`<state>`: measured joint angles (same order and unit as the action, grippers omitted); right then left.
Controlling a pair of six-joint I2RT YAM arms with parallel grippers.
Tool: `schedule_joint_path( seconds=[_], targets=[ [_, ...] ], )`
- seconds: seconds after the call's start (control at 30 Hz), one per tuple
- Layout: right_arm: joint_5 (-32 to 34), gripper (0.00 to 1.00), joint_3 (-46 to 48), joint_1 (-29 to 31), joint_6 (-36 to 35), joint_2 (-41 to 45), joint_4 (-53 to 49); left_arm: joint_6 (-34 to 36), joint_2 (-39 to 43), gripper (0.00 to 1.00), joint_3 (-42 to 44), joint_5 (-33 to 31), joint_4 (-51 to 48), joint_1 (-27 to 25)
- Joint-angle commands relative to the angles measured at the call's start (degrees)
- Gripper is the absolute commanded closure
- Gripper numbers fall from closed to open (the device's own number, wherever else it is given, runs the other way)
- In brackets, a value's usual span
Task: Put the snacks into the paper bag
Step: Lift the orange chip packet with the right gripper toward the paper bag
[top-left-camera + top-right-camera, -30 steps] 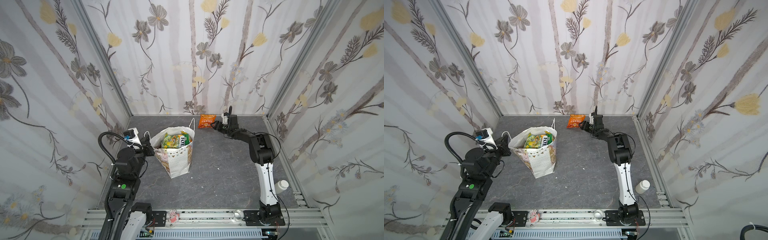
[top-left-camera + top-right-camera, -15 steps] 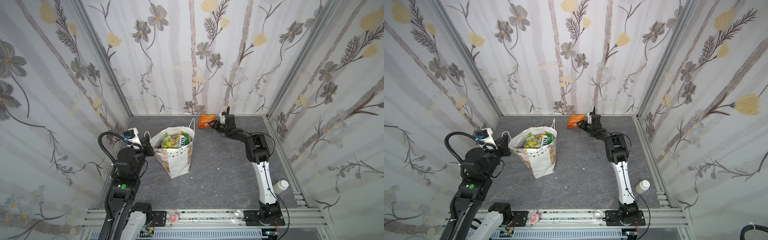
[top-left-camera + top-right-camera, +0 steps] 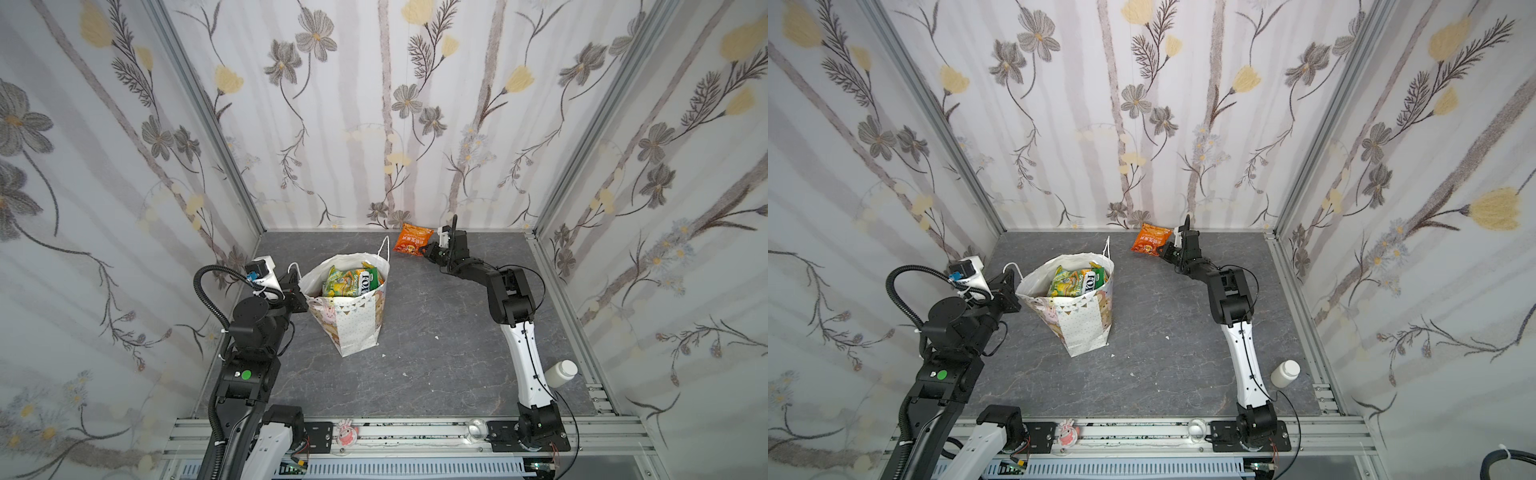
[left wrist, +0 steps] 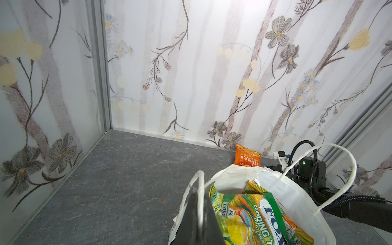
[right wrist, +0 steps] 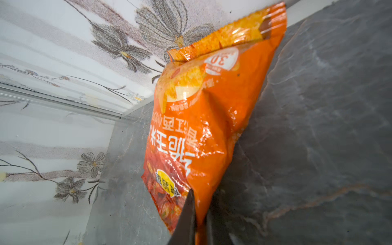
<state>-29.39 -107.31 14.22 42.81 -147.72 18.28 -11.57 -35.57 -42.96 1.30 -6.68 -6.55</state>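
The white paper bag (image 3: 353,328) (image 3: 1077,328) stands upright at the left-middle of the floor. Green-yellow FOX'S snacks (image 3: 353,281) (image 3: 1077,282) (image 4: 256,212) fill its open mouth. My left gripper (image 3: 300,286) (image 3: 1013,291) (image 4: 199,192) is shut on the bag's near cord handle, at the bag's left rim. An orange snack packet (image 3: 412,244) (image 3: 1149,244) (image 4: 247,158) (image 5: 203,127) lies near the back wall. My right gripper (image 3: 426,250) (image 3: 1163,250) (image 5: 200,212) is shut on that packet's near edge, low to the floor.
A white bottle (image 3: 561,372) (image 3: 1285,372) lies by the right wall near the front. A small pink flat object (image 3: 344,432) (image 3: 1065,431) sits on the front rail. Flowered walls close in the back and both sides.
My right gripper has moved slightly left and down and closed from wide open onto the orange packet's edge. The left arm and the bag have not moved.
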Motion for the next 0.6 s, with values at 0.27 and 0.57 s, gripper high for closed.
schedule_joint_path(
  seconds=[0.27, 0.57],
  targets=[
    [-2.93, 1.0, 14.1, -0.34, 1.6, 12.86, 9.43, 0.32, 0.42, 0.93, -0.03, -0.09, 1.02, 0.05],
    [-4.17, 1.0, 28.62, -0.33, -1.84, 29.02, 12.62, 0.32, 0.34, 0.94, -0.05, -0.5, 1.04, 0.07]
  ],
)
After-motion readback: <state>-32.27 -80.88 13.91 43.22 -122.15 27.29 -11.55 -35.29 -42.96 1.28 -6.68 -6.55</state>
